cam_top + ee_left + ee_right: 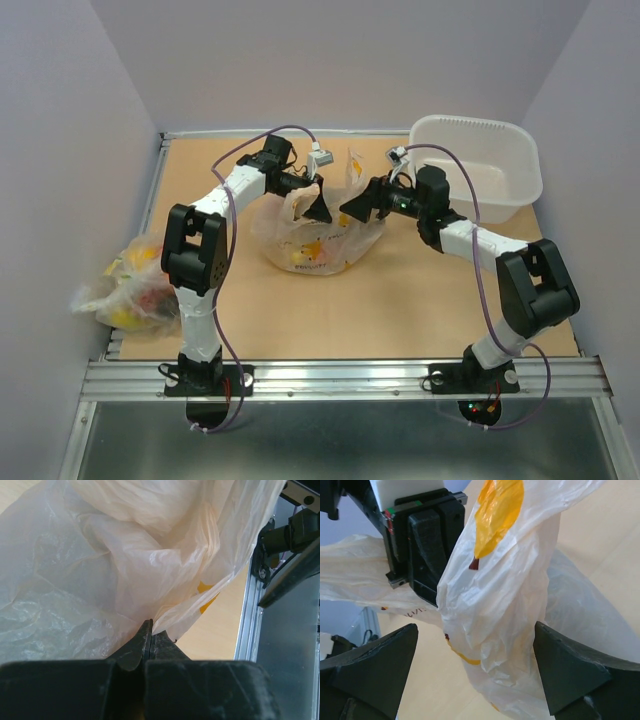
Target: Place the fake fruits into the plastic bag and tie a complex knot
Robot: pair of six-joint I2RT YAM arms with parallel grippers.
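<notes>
Left jaws tight on plastic bag

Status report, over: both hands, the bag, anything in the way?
Left hand shut on the plastic bag. Right hand open, astride a raised strip of the bag. White tub and second bag off to the sides.

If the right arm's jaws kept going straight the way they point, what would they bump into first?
The plastic bag: a raised, twisted strip of it hangs straight ahead between the open jaws of the right gripper. Just behind that, probably, is the left gripper.
</notes>
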